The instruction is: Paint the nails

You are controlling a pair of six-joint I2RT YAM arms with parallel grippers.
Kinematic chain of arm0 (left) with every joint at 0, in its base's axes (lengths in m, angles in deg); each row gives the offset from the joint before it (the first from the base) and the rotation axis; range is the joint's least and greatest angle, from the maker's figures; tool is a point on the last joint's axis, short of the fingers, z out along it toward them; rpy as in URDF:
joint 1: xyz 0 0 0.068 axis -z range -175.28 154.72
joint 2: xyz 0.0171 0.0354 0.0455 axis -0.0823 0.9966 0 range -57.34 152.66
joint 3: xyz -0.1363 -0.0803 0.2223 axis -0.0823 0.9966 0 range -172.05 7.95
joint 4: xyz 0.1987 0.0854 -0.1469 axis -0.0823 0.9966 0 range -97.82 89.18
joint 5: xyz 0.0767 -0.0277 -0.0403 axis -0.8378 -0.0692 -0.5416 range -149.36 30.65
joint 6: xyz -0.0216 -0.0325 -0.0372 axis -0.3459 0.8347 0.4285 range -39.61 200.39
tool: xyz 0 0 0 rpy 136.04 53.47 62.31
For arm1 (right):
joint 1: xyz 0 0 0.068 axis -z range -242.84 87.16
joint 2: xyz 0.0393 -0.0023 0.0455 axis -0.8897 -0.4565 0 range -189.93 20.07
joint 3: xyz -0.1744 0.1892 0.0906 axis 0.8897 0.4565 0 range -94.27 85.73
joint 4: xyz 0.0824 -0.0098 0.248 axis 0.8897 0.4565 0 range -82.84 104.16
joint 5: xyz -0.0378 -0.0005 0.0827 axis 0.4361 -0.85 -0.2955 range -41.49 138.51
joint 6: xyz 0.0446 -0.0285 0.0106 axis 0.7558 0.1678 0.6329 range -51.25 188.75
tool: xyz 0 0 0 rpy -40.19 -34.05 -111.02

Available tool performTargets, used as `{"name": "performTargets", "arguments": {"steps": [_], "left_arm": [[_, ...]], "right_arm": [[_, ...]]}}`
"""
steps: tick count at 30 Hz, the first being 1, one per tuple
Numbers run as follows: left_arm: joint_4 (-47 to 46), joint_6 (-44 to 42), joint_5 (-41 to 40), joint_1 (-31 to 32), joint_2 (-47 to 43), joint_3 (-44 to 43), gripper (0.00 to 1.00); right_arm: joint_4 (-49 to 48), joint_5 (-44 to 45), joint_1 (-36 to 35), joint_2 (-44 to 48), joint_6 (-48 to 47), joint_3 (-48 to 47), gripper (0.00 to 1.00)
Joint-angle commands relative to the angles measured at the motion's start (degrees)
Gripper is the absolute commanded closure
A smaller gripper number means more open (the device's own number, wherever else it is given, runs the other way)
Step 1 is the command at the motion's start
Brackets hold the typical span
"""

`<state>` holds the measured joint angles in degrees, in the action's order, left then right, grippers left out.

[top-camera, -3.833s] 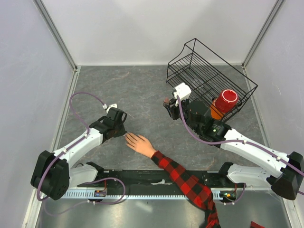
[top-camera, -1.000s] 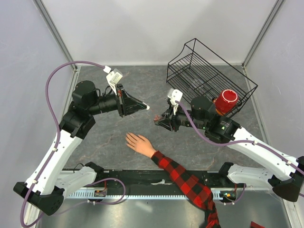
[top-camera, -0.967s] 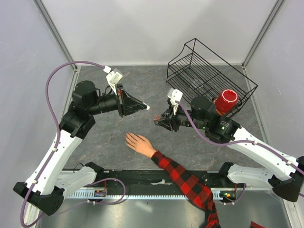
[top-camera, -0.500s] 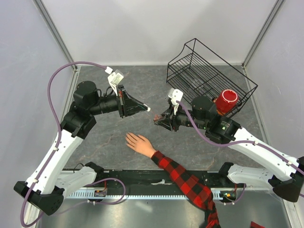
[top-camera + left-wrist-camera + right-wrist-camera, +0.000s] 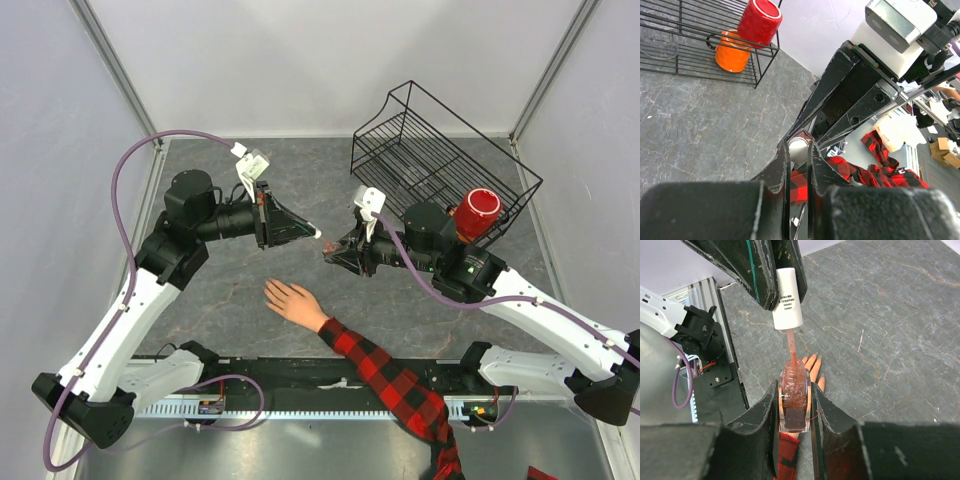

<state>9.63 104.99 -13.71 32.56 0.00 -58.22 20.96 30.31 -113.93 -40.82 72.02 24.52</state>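
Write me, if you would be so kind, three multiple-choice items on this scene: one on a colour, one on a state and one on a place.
1. What colour is the cap in the left gripper?
A black; B white; C blue.
2. In what state is the bottle in the right gripper?
A open, cap off; B capped; C lying on its side.
3. Where is the red cup?
A in the left gripper; B in the right gripper; C in the wire basket.

Answers:
1 B: the right wrist view shows a white cap.
2 A: the cap hangs above the bottle, with only the brush stem reaching its neck.
3 C: it rests on the upper wires, above an orange cup.
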Motion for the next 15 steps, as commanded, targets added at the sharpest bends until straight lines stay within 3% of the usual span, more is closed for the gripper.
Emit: {"name": "performTargets", "arguments": {"steps": [1, 15], "left_arm": [[-1.90, 1.15, 1.72, 0.73, 0.40, -0.10, 0.98], [0.38, -0.52, 4.01, 2.57, 3.30, -1.24, 0.98]], "right_arm": [[-3.78, -1.14, 0.11, 0.50, 0.25, -1.02, 1.00], [-3.96, -2.11, 0.11, 0.85, -0.19, -1.02, 1.00]]}}
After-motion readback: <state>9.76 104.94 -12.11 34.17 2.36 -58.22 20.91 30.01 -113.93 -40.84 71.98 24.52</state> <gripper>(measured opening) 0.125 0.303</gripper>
